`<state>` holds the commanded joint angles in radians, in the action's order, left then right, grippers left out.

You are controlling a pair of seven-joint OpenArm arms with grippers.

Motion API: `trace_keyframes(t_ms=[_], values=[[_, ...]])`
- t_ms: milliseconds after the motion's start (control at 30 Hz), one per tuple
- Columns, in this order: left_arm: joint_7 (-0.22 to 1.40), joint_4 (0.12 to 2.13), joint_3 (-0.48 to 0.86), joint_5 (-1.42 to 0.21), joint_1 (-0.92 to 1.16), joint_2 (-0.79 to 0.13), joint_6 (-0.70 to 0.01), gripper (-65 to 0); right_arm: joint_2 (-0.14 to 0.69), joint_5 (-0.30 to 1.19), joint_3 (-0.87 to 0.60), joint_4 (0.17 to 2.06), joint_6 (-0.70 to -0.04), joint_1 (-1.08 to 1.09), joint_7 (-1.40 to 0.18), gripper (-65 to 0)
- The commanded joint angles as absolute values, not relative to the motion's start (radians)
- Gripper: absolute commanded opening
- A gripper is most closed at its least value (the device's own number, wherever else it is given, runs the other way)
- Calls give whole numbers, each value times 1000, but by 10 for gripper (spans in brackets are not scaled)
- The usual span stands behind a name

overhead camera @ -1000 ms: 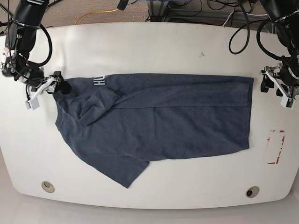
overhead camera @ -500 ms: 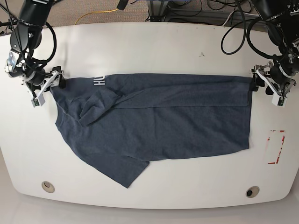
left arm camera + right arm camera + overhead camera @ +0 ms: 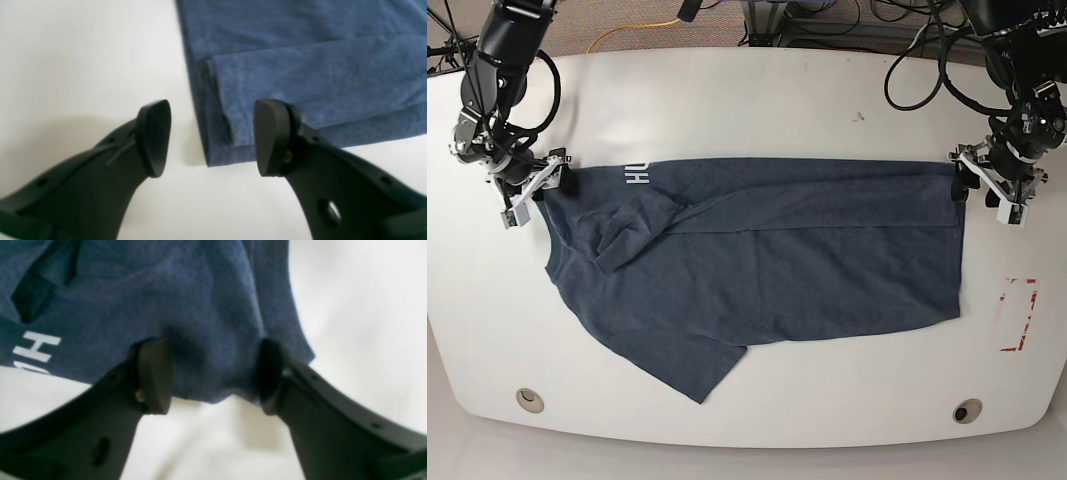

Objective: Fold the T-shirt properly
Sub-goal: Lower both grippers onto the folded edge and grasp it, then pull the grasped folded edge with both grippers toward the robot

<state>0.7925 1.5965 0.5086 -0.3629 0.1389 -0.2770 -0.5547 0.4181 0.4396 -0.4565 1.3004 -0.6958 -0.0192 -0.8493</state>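
- While the T-shirt (image 3: pixel 757 265) lies spread across the white table (image 3: pixel 757 100), both grippers sit at its far edge, one at each end.
- It lies sideways: the hem end points toward the base view's right, and the shoulder end with the white lettering (image 3: pixel 636 174) points left.
- One long strip of the shirt is folded over onto the body, so a straight fold line runs along its length; a sleeve (image 3: pixel 697 365) sticks out toward the near edge of the table.
- Left gripper (image 3: pixel 211 136): its two dark fingers stand well apart, straddling the doubled corner of the hem.
- One of its fingers (image 3: pixel 154 136) is over bare table just beside the cloth; the other is over the cloth's edge. Nothing is pinched between them.
- In the left wrist view the corner shows two layers, the upper one set slightly back from the lower.
- Right gripper (image 3: pixel 215 373): its jaws are also spread wide, with a bunched fold of blue cloth filling the gap between them.
- Whether its fingers (image 3: pixel 155 373) press on that cloth I cannot tell; they are not closed on it.
- A white "H" (image 3: pixel 36 346) from the print shows just beside the right gripper.
- A red-and-white marker (image 3: pixel 1017 315) lies on the table near the hem, apart from the shirt.
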Motion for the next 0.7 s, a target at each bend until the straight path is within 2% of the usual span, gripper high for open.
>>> trace_keyframes(t_ms=[67,133,367,433,467,533,633,700], values=[[791,1570,484,-364,139,-277,-555,-283,415,443,-455,1308,-696,-19,-851,-455],[791,1564,473,-360,139,-277,-555,-283,415,443,-455,1302,-697,-21,-851,-499],[791,1480,470,-364,124,-277,-559,-283,415,443,-455,1317,-697,-21,-854,-595],[791,1461,470,-364,124,-277,-585,-288,415,443,-455,1322,-697,-31,-854,-628],[791,1445,470,-363,119,-277,-611,-317,415,443,-455,1322,-697,-38,-854,-650],[791,1417,470,-358,116,-277,-644,-389,415,443,-455,1322,-697,-39,-854,-650],[791,1379,469,-357,93,-277,-670,-563,415,443,-455,1342,-697,-45,-854,-650],[791,1376,469,-357,90,-278,-667,-612,415,444,-455,1363,-697,-77,-854,-650]])
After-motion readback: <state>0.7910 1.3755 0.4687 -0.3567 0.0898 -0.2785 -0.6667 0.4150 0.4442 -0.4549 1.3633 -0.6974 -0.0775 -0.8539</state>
